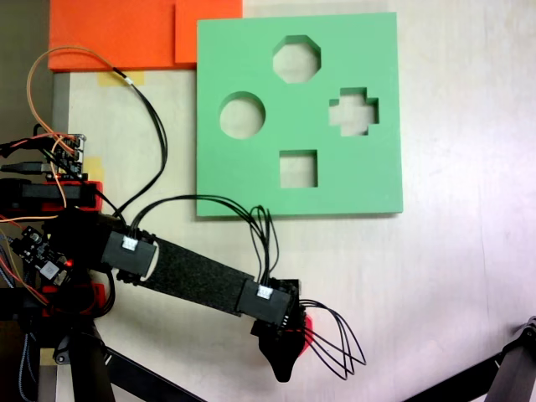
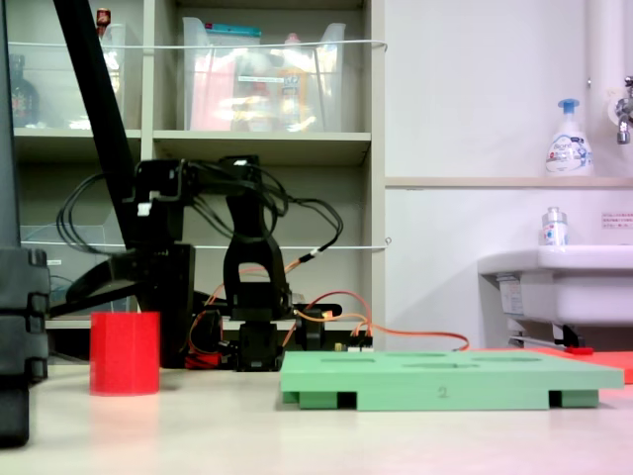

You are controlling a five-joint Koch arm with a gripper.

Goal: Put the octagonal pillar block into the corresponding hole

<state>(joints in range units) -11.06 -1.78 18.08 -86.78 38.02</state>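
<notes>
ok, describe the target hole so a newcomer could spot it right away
Find the green square foam board lying flat on the pale table in the fixed view from above. It has four cut-outs; the target hole is the one nearest the board's top edge. It is eight-sided, unlike the round, cross-shaped and square cut-outs below it.

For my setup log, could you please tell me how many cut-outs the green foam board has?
4, all seen in a fixed view from above: the eight-sided cut-out at the top, the round cut-out at left, the cross-shaped cut-out at right, the square cut-out at the bottom. None looks hidden.
</notes>
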